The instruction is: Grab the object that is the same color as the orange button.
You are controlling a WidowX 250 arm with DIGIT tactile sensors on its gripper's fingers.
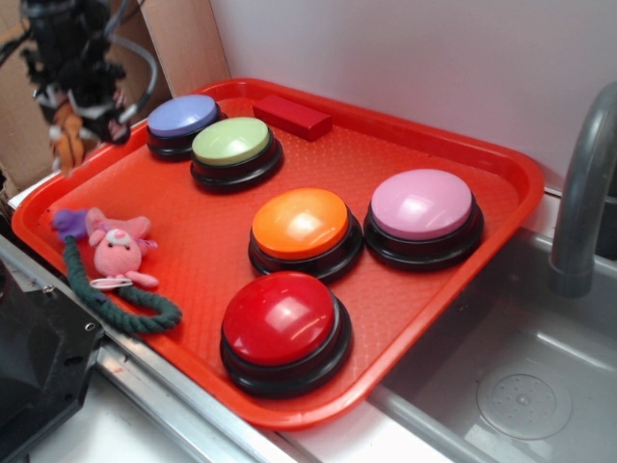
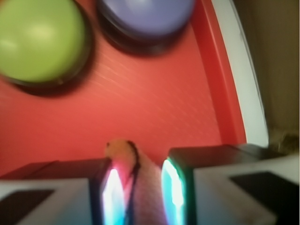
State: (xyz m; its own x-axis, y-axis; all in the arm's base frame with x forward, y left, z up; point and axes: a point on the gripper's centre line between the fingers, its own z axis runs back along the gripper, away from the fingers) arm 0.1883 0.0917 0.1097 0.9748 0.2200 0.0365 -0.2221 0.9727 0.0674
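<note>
The orange button [image 1: 300, 224] sits mid-tray, glossy on a black base. The object, a tiny orange plush tiger [image 1: 67, 138], hangs under my gripper [image 1: 75, 118] at the far left, lifted above the tray's back-left rim. In the wrist view the tiger's orange end with a dark stripe [image 2: 121, 149] pokes out between the fingers, pressed against the left pad [image 2: 111, 192]. My gripper [image 2: 140, 187] is shut on it. The rest of the tiger is hidden by the jaws.
The red tray [image 1: 453, 280] also holds a red button [image 1: 284, 323], pink button [image 1: 422, 210], green button [image 1: 231, 147], blue button [image 1: 181, 121] and a red block [image 1: 292, 116]. A pink plush [image 1: 120, 249], small purple plush [image 1: 67, 224] and green rope [image 1: 116, 304] lie front-left. A sink [image 1: 521, 386] is at the right.
</note>
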